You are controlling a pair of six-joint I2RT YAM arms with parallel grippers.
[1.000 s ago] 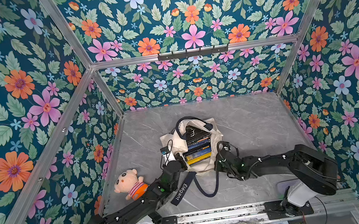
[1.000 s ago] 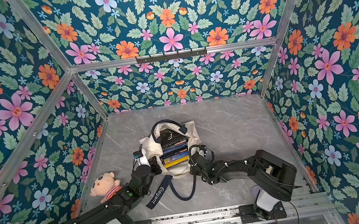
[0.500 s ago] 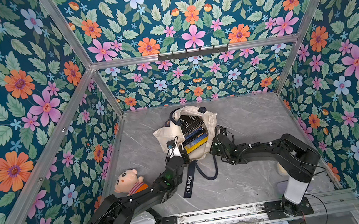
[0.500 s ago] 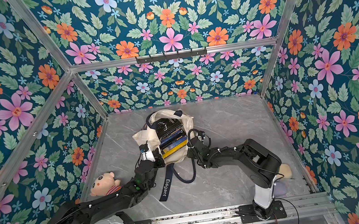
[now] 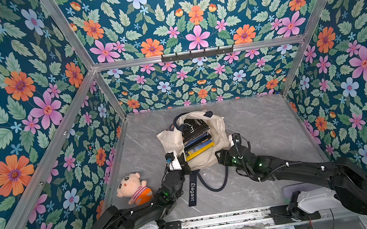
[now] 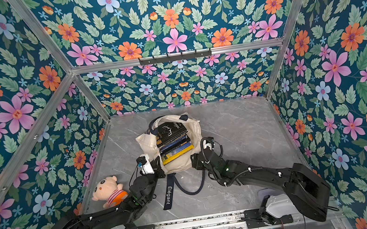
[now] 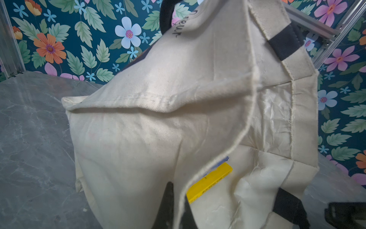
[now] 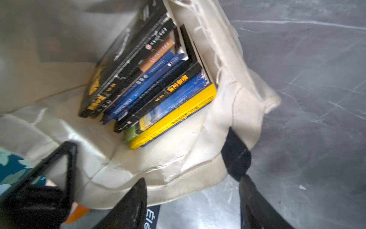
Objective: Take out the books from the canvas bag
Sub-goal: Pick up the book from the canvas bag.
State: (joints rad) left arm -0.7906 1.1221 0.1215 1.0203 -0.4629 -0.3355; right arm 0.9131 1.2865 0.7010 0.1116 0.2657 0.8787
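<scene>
Stiff, slick books (image 5: 197,140), a weighty-looking stack, lie inside a limp bag (image 5: 171,138) on the tabletop (image 5: 264,128); left fingers (image 5: 185,167) seemingly pinch its rim, right fingers (image 8: 130,200) gape empty near the spines, the sensible place to grip.

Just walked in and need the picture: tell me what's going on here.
The canvas bag sits upright on the table, mouth open upward, with the books stacked inside, none out yet. The left end effector is shut on the bag's rim; the right end effector stands open beside the mouth, holding nothing.
</scene>
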